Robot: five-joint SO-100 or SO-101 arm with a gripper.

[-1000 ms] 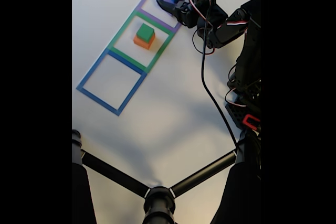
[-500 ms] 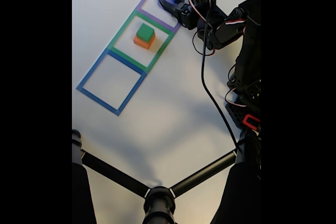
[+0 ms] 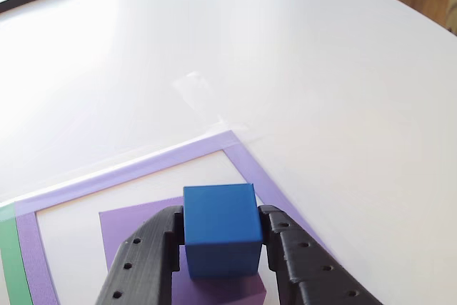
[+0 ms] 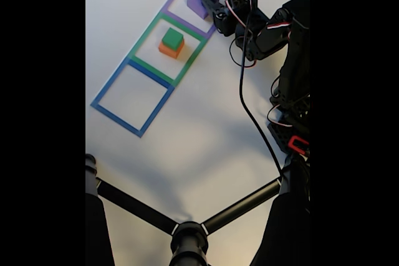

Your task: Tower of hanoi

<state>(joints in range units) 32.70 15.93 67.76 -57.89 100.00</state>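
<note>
Blue cube [image 3: 220, 230] upright between jaws

The blue cube [image 3: 220, 230] sat on a purple block [image 3: 136, 228]. A green cube [image 4: 173, 38] topped an orange block [image 4: 168, 50]. The desk [image 3: 300, 69] was white, the gripper [image 3: 225, 262] black.

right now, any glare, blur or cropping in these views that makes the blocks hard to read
In the other view the blue cube between the gripper fingers is sharp, with soft glare on the white table. The fixed view is pillarboxed by black bars, softer and smaller; the green block still reads clearly.
</note>
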